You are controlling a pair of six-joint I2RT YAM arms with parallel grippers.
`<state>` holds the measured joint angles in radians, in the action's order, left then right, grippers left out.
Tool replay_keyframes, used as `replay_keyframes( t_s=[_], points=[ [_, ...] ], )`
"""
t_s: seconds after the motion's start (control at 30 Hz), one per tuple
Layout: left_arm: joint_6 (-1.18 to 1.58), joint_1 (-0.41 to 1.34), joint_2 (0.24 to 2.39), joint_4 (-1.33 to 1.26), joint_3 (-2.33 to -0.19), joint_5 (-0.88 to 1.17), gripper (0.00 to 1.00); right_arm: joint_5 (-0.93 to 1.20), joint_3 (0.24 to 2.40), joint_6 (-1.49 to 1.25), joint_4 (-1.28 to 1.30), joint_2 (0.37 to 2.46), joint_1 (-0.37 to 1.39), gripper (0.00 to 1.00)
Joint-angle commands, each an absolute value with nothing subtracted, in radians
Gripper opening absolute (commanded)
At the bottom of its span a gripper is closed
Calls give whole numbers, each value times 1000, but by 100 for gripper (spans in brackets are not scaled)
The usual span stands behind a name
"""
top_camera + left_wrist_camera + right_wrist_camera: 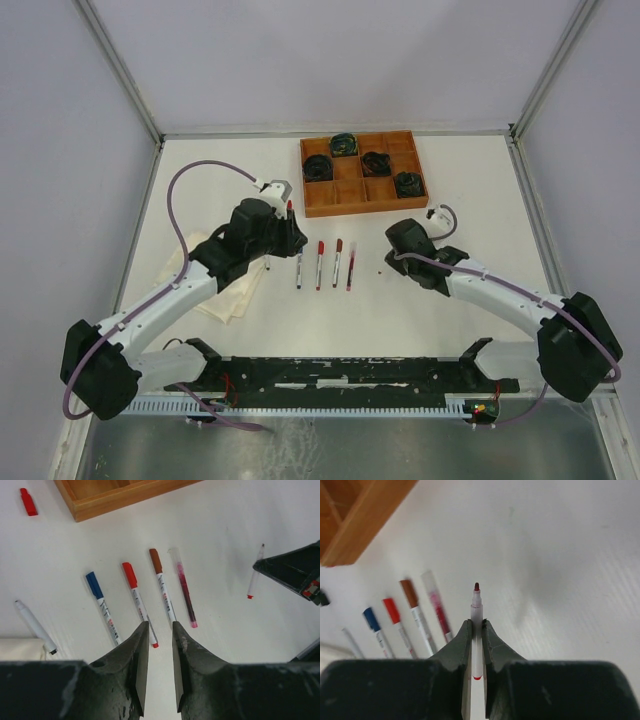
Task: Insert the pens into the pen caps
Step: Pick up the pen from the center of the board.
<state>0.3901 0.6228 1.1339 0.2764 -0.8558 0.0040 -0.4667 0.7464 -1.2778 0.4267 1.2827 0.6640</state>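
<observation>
Clamping a thin white pen with a bare dark red tip (476, 600) by its barrel, the right tool (476, 625) holds it over the white counter (560, 580), tip pointing away from the wrist. The left tool (159, 626) hangs above the counter with its jaws slightly parted and nothing between them, over the near ends of a row of pens. In that row, left to right in the left wrist view, lie a blue-capped white pen (102, 607), a red-capped white pen (139, 602), a brown-capped white pen (163, 587) and a clear-capped pen with a pink core (184, 587), caps pointing away. Left of them a plain white pen (34, 625) lies with its near end just beside a folded cream cloth (20, 647). Farther off, a loose red plastic cap (28, 501) lies near the corner of a wooden compartment tray (115, 497), which holds dark coiled cable bundles (375, 162).
</observation>
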Motion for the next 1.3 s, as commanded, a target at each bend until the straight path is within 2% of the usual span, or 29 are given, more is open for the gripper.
replay_keyframes(
  t_s=[0.0, 0.27, 0.53, 0.83, 1.07, 1.27],
  points=[
    [377, 619, 1118, 155, -848, 147, 32, -389, 740, -1146, 110, 1240, 730, 13],
    [369, 618, 1064, 88, -810, 241, 36, -351, 789, -1135, -161, 1285, 822, 13],
    [374, 618, 1059, 78, -808, 250, 40, -259, 878, -1135, -264, 1353, 852, 13],
    [371, 619, 1060, 83, -808, 251, 42, -190, 878, -1137, -341, 1371, 880, 13],
    [365, 618, 1056, 88, -809, 242, 43, -144, 874, -1142, -384, 1376, 888, 13],
    [364, 618, 1053, 88, -809, 236, 36, -123, 869, -1139, -396, 1382, 894, 13]
  ],
)
